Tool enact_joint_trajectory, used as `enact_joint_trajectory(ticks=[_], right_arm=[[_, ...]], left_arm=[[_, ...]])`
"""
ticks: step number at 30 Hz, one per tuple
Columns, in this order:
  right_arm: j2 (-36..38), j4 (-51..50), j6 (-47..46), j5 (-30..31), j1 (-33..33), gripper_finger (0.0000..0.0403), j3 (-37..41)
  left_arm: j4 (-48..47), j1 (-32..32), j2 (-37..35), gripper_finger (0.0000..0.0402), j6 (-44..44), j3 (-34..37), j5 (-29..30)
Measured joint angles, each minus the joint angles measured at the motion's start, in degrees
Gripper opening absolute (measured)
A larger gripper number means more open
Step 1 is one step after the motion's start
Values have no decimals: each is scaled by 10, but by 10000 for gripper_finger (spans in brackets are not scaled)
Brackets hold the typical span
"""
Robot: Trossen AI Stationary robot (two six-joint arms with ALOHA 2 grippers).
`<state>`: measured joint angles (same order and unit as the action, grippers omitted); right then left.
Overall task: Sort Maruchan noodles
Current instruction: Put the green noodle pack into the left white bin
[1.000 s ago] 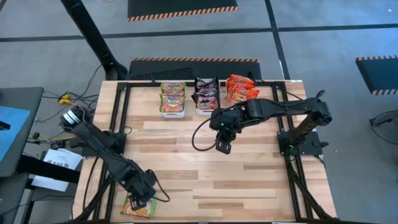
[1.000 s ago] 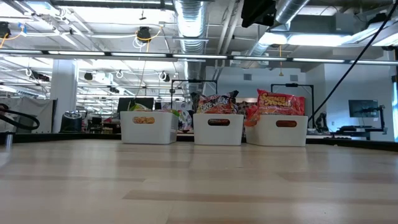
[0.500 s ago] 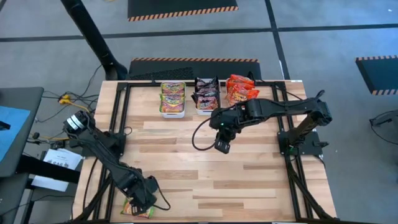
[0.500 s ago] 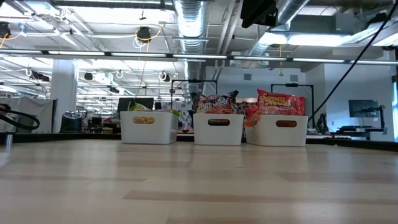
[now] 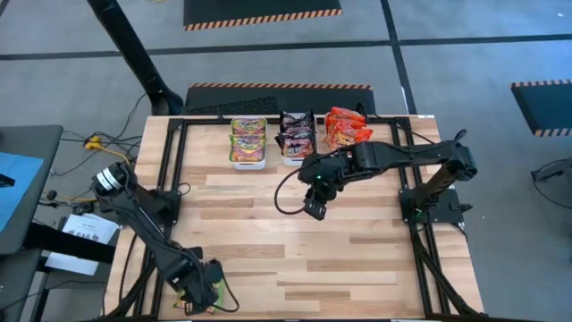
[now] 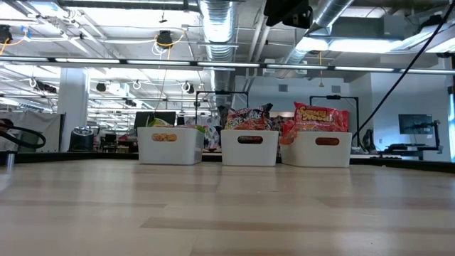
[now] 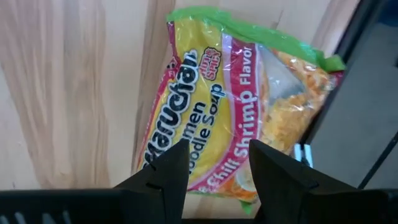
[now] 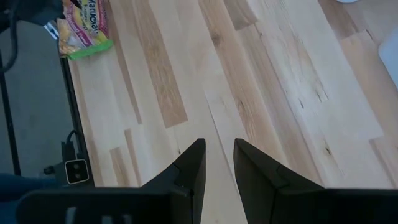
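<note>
A green-yellow noodle packet [image 7: 242, 106] overhangs the worktop's [image 5: 357, 259] near-left corner; left hand [image 7: 214, 163] hovers open above, right hand [image 8: 219, 163] open mid-worktop.

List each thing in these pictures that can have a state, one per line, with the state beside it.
Left hand: open, over the loose packet, not gripping it.
Loose green-yellow noodle packet: flat on the table at its near left corner, sealed.
Right hand: empty, above bare wood mid-table.
Left bin: holds green-yellow packets.
Middle bin: holds dark packets.
Right bin: holds red-orange packets.
</note>
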<state>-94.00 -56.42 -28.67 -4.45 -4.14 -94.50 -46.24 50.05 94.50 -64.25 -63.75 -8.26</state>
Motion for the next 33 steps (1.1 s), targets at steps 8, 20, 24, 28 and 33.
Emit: enact_joint_trajectory(ticks=[8,20,24,28,33], right_arm=[[0,0,0,0,-1,109,0],[0,0,0,0,-1,109,0],[0,0,0,0,-1,109,0],[0,0,1,0,-1,109,0],[0,1,2,0,-1,109,0]], left_arm=[[27,6,4,153,5,1,11],[42,13,73,153,6,-2,-17],[35,13,83,153,-16,-2,-15],[35,14,83,142,-19,-2,0],[43,14,83,68,1,-2,15]])
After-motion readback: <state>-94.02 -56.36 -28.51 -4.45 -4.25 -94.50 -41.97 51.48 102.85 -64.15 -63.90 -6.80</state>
